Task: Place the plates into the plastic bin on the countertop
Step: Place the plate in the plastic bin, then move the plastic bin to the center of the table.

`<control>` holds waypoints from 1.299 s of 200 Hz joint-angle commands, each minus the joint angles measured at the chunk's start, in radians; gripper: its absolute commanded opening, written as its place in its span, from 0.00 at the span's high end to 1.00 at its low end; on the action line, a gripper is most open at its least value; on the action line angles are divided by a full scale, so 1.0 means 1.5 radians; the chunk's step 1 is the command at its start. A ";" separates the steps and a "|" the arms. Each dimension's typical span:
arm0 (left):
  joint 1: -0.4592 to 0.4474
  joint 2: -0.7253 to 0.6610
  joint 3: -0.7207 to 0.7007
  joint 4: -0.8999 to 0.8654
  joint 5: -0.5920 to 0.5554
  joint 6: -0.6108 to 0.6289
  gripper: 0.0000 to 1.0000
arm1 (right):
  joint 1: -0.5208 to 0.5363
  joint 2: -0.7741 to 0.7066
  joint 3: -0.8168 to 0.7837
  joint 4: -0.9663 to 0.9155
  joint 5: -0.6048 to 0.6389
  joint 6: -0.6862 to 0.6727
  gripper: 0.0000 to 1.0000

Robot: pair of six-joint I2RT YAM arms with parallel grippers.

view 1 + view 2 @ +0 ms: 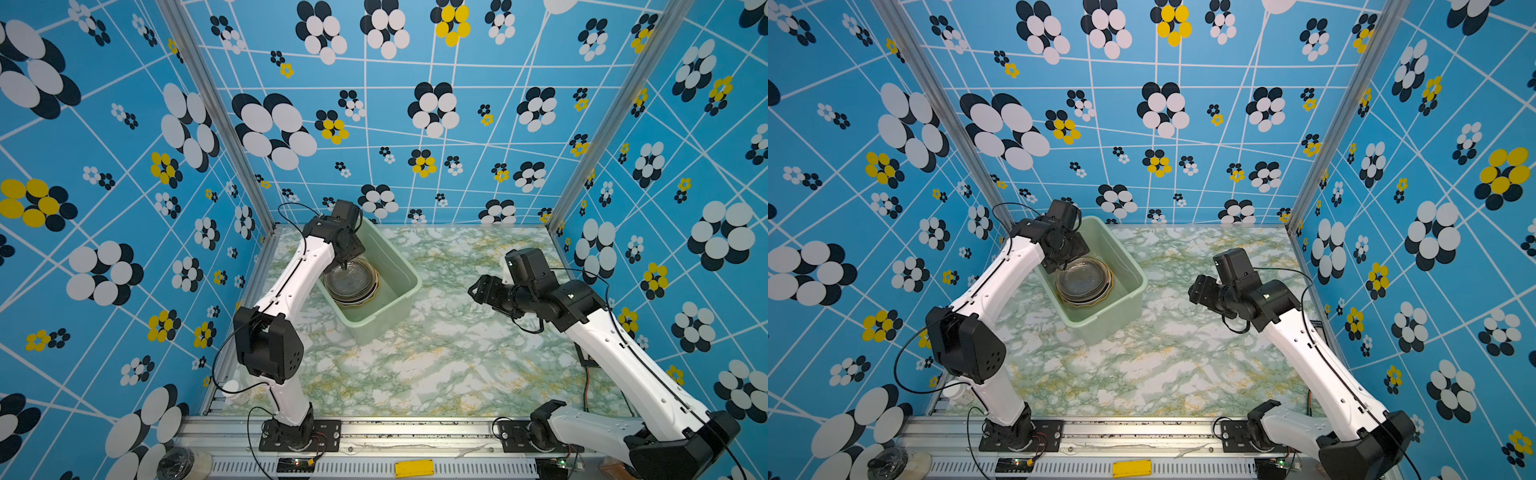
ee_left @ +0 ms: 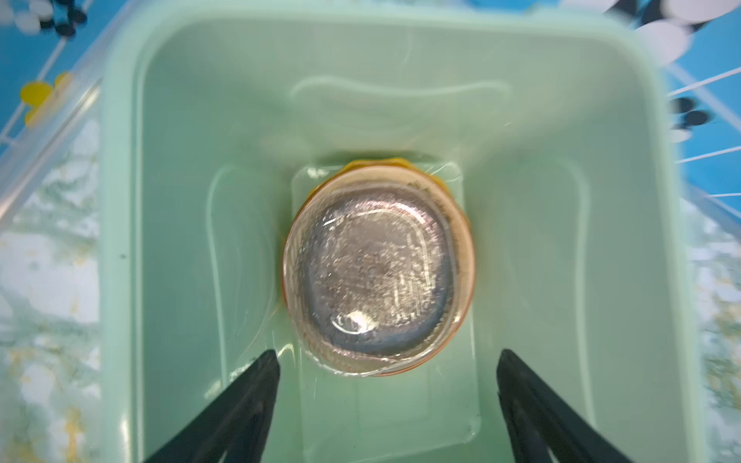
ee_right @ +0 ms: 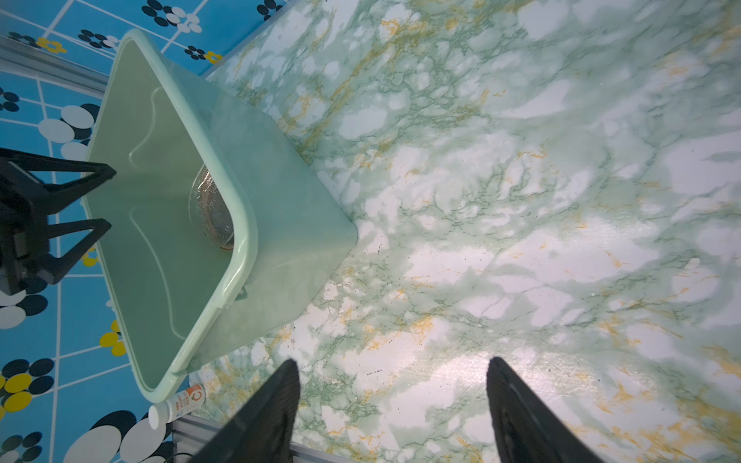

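The pale green plastic bin (image 1: 409, 270) (image 1: 1133, 274) stands at the back left of the marbled countertop (image 1: 436, 353). A stack of plates (image 1: 351, 282) (image 1: 1084, 280) (image 2: 377, 272) lies in it, with a clear glass one on top and yellow and cream rims showing beneath. My left gripper (image 2: 388, 352) (image 1: 347, 262) hangs open well above the stack's far edge, holding nothing. My right gripper (image 3: 393, 361) (image 1: 476, 289) is open and empty over bare countertop, right of the bin (image 3: 240, 224). The right wrist view also shows the plates (image 3: 212, 208) and the left gripper (image 3: 111, 197).
A small white pill bottle (image 3: 176, 405) (image 1: 235, 388) lies at the countertop's front left corner beside the left arm. Blue flowered walls close in the back and both sides. A metal rail with a yellow block (image 1: 413, 467) runs along the front.
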 commanded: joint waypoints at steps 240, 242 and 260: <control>0.113 -0.245 -0.324 0.025 -0.013 -0.164 0.18 | 0.027 -0.087 -0.043 0.009 -0.169 -0.065 0.26; 0.113 -0.246 -0.324 0.026 -0.013 -0.167 0.18 | 0.027 -0.087 -0.042 0.009 -0.169 -0.064 0.26; 0.112 -0.245 -0.319 0.043 0.006 -0.170 0.18 | 0.027 -0.085 -0.045 0.013 -0.170 -0.062 0.26</control>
